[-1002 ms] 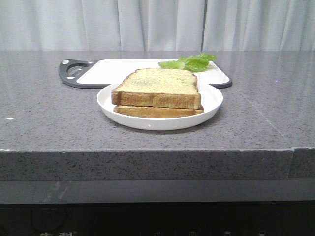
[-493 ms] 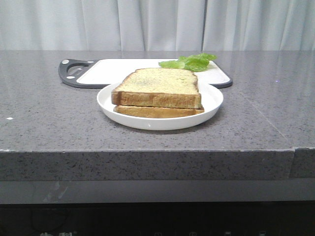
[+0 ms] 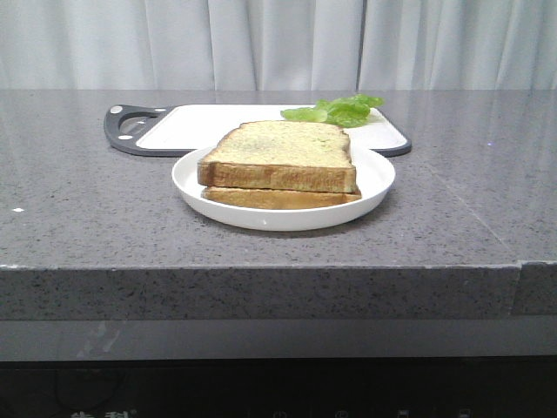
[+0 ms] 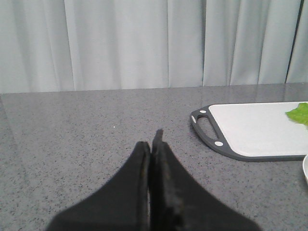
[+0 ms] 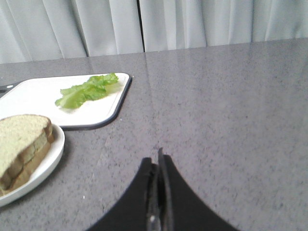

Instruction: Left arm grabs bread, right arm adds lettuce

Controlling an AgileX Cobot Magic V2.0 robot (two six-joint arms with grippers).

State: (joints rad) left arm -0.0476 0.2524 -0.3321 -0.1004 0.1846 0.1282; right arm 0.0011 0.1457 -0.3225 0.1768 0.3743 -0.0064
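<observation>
Bread: the thick, squarish toasted bread slice [image 3: 283, 153] with a golden-brown crust and pale speckled face is lying on top of a second toasted slice [image 3: 278, 198], both sitting on a round white plate [image 3: 372, 178].
Plate: it is resting on the grey speckled stone counter [image 3: 78, 209], just in front of the board.
Lettuce: the ruffled bright green lettuce leaf [image 3: 338, 110] is lying on the far right part of a white cutting board with a dark grey rim and handle [image 3: 187, 124], behind the plate.
Left gripper: the black left gripper [image 4: 154, 144] is hovering over bare counter, its two tapered fingers pressing together with nothing between them; the board's handle is lying off to one side.
Right gripper: the black right gripper [image 5: 158, 161] is also closed and gripping nothing, hanging above the counter, well apart from the lettuce and plate.
</observation>
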